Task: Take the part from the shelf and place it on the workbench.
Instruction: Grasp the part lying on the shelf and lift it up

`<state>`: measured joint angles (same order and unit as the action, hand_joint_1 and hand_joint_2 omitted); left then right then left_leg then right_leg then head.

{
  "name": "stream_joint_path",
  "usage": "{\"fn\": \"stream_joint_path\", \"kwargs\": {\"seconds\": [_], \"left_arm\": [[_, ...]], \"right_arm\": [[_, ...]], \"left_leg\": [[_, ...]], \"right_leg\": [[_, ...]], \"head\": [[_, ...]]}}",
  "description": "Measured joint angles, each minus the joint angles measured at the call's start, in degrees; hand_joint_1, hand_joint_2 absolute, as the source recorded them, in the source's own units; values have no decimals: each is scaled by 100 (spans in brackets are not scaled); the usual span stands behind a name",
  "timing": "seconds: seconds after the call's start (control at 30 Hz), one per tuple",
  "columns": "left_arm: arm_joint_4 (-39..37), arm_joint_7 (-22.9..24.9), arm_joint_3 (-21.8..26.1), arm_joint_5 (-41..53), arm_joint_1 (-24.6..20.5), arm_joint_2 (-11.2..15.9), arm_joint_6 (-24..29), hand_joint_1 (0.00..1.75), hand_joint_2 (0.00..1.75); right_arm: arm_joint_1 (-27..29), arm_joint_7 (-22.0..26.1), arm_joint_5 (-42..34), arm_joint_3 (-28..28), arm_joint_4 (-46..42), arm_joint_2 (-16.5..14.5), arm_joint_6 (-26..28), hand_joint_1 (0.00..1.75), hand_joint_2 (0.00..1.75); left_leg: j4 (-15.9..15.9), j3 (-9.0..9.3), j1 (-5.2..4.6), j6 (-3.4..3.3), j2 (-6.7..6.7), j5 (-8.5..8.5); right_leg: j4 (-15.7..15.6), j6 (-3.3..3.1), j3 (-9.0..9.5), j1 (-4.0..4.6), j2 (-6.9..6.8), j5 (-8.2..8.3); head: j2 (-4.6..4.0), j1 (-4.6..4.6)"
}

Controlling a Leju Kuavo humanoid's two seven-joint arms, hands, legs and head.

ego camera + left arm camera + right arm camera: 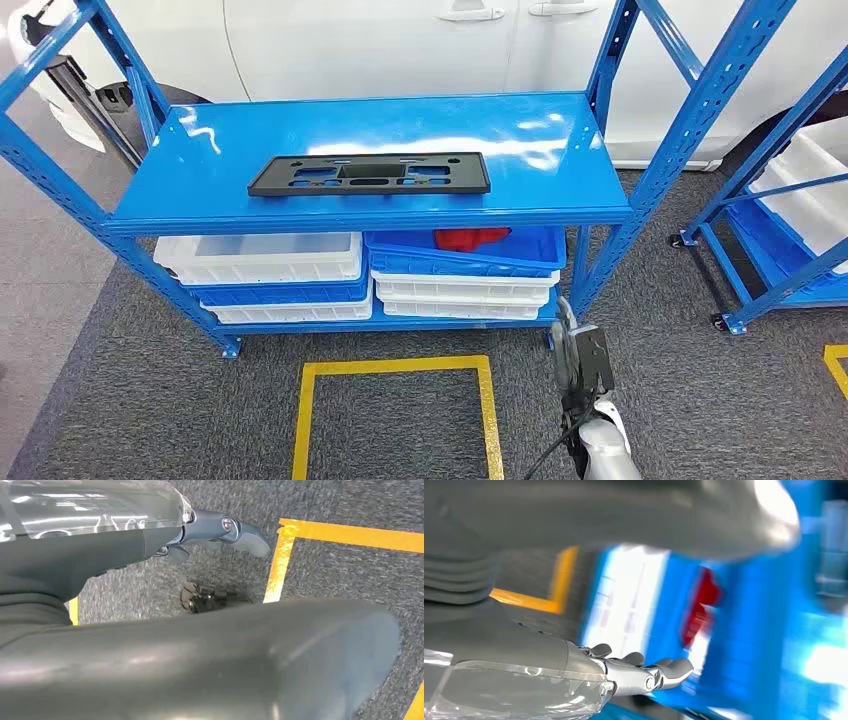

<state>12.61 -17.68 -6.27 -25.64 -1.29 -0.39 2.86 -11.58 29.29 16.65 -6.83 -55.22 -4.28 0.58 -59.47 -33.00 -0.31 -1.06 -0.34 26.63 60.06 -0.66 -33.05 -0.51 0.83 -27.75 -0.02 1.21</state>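
The part is a flat black plastic frame (370, 173) with several cut-outs, lying on the blue top board of the shelf (560, 120), near its front edge. My right hand (573, 345) hangs low in front of the shelf's right leg, well below the part and apart from it. In the right wrist view the right hand (639, 672) has its fingers stretched out with nothing in them. My left hand (220, 530) hangs over the grey carpet, fingers apart and holding nothing.
Under the top board, white bins (260, 258) and blue bins (470, 262) are stacked, one holding a red thing (470, 238). A yellow taped square (395, 368) marks the carpet in front. A second blue rack (790, 200) stands at right, a white car (400, 40) behind.
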Motion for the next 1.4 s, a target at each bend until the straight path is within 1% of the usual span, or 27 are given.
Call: {"fn": "stream_joint_path", "kwargs": {"seconds": [0.1, 0.17, 0.2, 0.27, 0.3, 0.33, 0.37, 0.4, 0.43, 0.5, 0.53, 0.63, 0.67, 0.73, 0.8, 0.83, 0.87, 0.9, 0.97, 1.03, 1.13, 1.2, 1.23, 1.3, 1.33, 1.37, 1.4], "left_arm": [[-4, -8, 0, -10, -5, 12, 8, 0, 0], [-8, -11, 0, -18, -7, 22, 17, 0, 0], [-10, -11, 0, -22, -12, 27, 21, 0, 0], [-12, -12, 0, -39, -25, 37, 37, 0, 0], [-14, -11, 0, -48, -28, 42, 50, 0, 0], [-17, -11, 0, -57, -29, 44, 67, 0, 0], [-20, -10, 0, -65, -30, 48, 84, 0, 0], [-22, -10, 0, -74, -32, 52, 100, 0, 0], [-23, -9, 0, -83, -35, 57, 112, 0, 0], [-26, -10, 1, -103, -53, 68, 125, 0, 0], [-28, -11, 1, -109, -66, 77, 128, 0, 0], [-33, -17, 0, -112, -104, 109, 140, 0, 0], [-33, -19, -1, -112, -111, 116, 141, 0, 0], [-35, -23, -2, -112, -127, 133, 146, 0, 0], [-38, -28, -3, -109, -140, 151, 160, 0, 0], [-40, -30, -4, -107, -143, 158, 169, 0, 0], [-41, -31, -7, -99, -144, 163, 176, 0, 0], [-41, -31, -10, -88, -149, 167, 184, 0, 0], [-41, -30, -19, -65, -172, 180, 190, 0, 0], [-41, -26, -25, -44, -197, 188, 196, 0, 0], [-41, -16, -33, -9, -210, 189, 207, 0, 0], [-41, -9, -52, 8, -221, 190, 210, 0, 0], [-41, -5, -63, 20, -234, 190, 210, 0, 0], [-41, 0, -80, 46, -254, 191, 210, 0, 0], [-41, 7, -86, 59, -257, 191, 210, 0, 0], [-41, 14, -92, 70, -258, 192, 210, 0, 0], [-41, 21, -98, 84, -259, 192, 210, 0, 0]], "right_arm": [[-4, 56, -14, 145, -384, 19, 174, 0, 175], [-25, 121, -17, 316, -784, 55, 355, 0, 175], [-47, 153, -17, 407, -973, 75, 448, 0, 175], [-86, 215, -17, 604, -1331, 111, 632, 0, 175], [-93, 245, -17, 704, -1496, 126, 723, 0, 175], [-96, 275, -17, 810, -1665, 140, 811, 0, 175], [-107, 307, -17, 923, -1830, 151, 899, 0, 175], [-134, 339, -12, 1046, -1990, 157, 990, 0, 175], [-180, 367, 0, 1180, -2134, 161, 1077, 0, 175], [-323, 404, 71, 1497, -2319, 157, 1250, 0, 175], [-394, 411, 133, 1669, -2352, 152, 1333, 0, 175], [-580, 416, 373, 2191, -2364, 114, 1582, 0, 175], [-655, 419, 454, 2362, -2364, 90, 1672, 0, 175], [-812, 426, 611, 2698, -2363, 39, 1842, 0, 175], [-950, 423, 788, 3034, -2347, 6, 2013, 0, 175], [-1008, 410, 891, 3195, -2324, -6, 2094, 0, 175], [-1064, 386, 1003, 3342, -2282, -19, 2170, 0, 175], [-1122, 351, 1126, 3471, -2222, -37, 2242, 0, 175], [-1255, 261, 1397, 3691, -2063, -95, 2387, 0, 175], [-1368, 154, 1679, 3821, -1926, -155, 2514, 0, 175], [-1511, -12, 2112, 3950, -1679, -256, 2663, 0, 175], [-1647, -115, 2391, 4061, -1446, -323, 2752, 0, 175], [-1711, -168, 2534, 4117, -1320, -352, 2795, 0, 175], [-1800, -274, 2791, 4232, -1055, -389, 2855, 0, 175], [-1825, -338, 2919, 4294, -910, -404, 2882, 0, 175], [-1849, -405, 3040, 4356, -766, -420, 2904, 0, 175], [-1887, -481, 3168, 4415, -628, -442, 2926, 0, 175]], "left_leg": [[59, 1, -8, 2, -6, -29], [178, 45, 20, -21, 5, -93], [237, 66, 36, -37, 12, -125], [275, 75, 37, -62, 21, -148], [272, 72, 33, -66, 21, -147], [265, 72, 30, -67, 19, -143], [255, 75, 29, -65, 16, -137], [239, 80, 30, -58, 12, -126], [218, 84, 30, -46, 8, -110], [164, 70, 10, -2, 8, -72], [148, 58, 0, 24, 9, -62], [135, 43, 4, 107, 8, -53], [62, 15, 11, 142, 7, 5], [-402, -191, 36, 213, 6, 282], [-1170, -559, 68, 271, 6, 614], [-1434, -696, 83, 289, 6, 674], [-1480, -734, 97, 300, 7, 616], [-1284, -658, 110, 303, 7, 447], [-485, -293, 126, 296, 5, 32], [69, -51, 110, 252, -5, -141], [161, -42, 92, 153, -11, -141], [200, -31, 104, 76, -3, -168], [217, -27, 107, 41, 2, -179], [219, -32, 87, 1, 2, -179], [216, -32, 75, -9, 1, -176], [211, -31, 64, -15, -1, -173], [203, -28, 53, -16, -4, -169]], "right_leg": [[-45, 66, 0, -15, 3, 31], [31, 122, -30, -6, -8, -46], [212, 141, -111, -1, -14, -167], [893, 160, -431, -10, -26, -522], [1237, 170, -597, -15, -27, -647], [1440, 180, -698, -18, -28, -676], [1425, 186, -698, -20, -31, -587], [1179, 185, -589, -23, -37, -399], [782, 174, -405, -24, -46, -171], [95, 123, -96, -8, -63, 92], [-60, 93, -33, 3, -66, 122], [-128, -2, -25, 7, -70, 130], [-147, -35, -18, -5, -75, 141], [-172, -80, -6, -26, -84, 155], [-170, -95, -9, -24, -86, 152], [-168, -96, -8, -24, -86, 150], [-166, -95, -5, -25, -85, 146], [-164, -89, 3, -28, -82, 141], [-162, -60, 23, -25, -75, 125], [-158, -4, 15, -9, -70, 121], [-179, 95, -4, -5, -67, 135], [-4, 142, -77, -13, -66, 2], [260, 153, -193, -15, -68, -151], [1058, 155, -562, -18, -70, -519], [1386, 152, -727, -18, -70, -618], [1531, 145, -811, -17, -70, -612], [1438, 128, -783, -16, -70, -491]], "head": [[0, 1], [0, -1], [0, -1], [0, -1], [0, -1], [0, -1], [0, -1], [0, -1], [0, -1], [0, -1], [0, -1], [0, -1], [0, 0], [0, 1], [0, 1], [0, 1], [0, 1], [0, 1], [0, 1], [0, 1], [0, 1], [0, 0], [0, -1], [0, -1], [0, -1], [0, -1], [0, -1]]}}
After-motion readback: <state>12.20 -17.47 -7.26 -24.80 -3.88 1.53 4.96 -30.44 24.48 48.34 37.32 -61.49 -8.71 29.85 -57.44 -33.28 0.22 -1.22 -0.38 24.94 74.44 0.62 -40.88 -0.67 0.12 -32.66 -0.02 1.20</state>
